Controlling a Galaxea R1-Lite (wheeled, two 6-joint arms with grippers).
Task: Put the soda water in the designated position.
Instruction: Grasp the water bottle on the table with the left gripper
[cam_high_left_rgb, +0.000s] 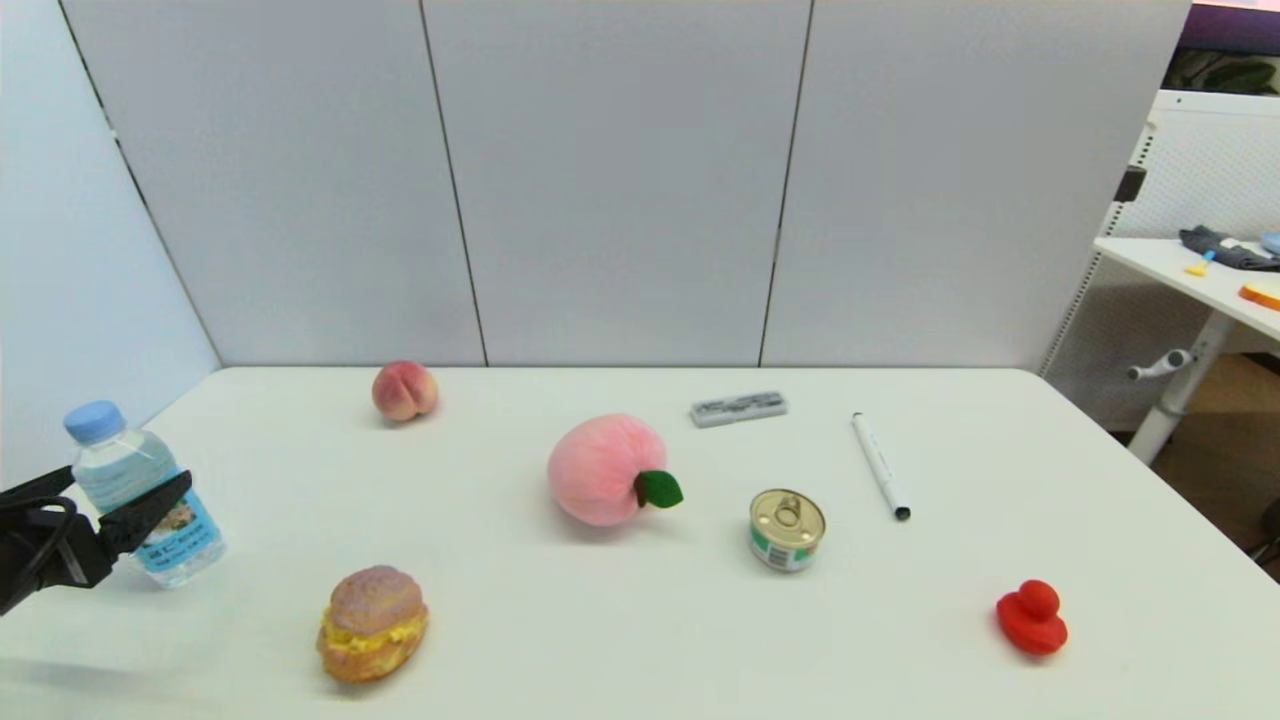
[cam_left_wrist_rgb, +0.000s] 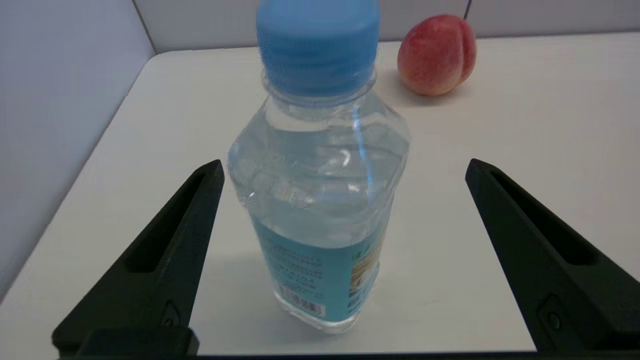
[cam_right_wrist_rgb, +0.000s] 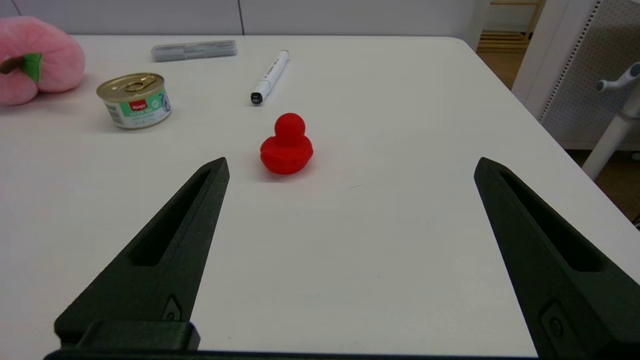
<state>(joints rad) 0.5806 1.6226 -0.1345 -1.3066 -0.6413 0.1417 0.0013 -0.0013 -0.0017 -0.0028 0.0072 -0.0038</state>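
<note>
I'm bracketing the soda water (cam_left_wrist_rgb: 320, 200) with my left gripper (cam_left_wrist_rgb: 345, 172), jaws spread wide, neither touching it; the bottle is standing upright at the worktop's (cam_high_left_rgb: 640, 640) left edge, so this looks like the grasp step, or possibly just after release, and the designated spot isn't showing. My right gripper (cam_right_wrist_rgb: 350, 170) is hovering idle, jaws open, near the one red duck (cam_right_wrist_rgb: 286, 145). Also counting one can (cam_high_left_rgb: 787, 529), one marker (cam_high_left_rgb: 880, 466), one peach (cam_high_left_rgb: 404, 390), one plush peach (cam_high_left_rgb: 607, 470), one cream puff (cam_high_left_rgb: 372, 622), one grey case (cam_high_left_rgb: 739, 408).

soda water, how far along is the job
Early stage. Done: the left gripper has reached the soda water and sits open around it. In hand: the grasp, since neither finger touches the bottle, which stands upright on the table. Left: closing, lifting, placing. The right gripper is open, idle near the red duck.
</note>
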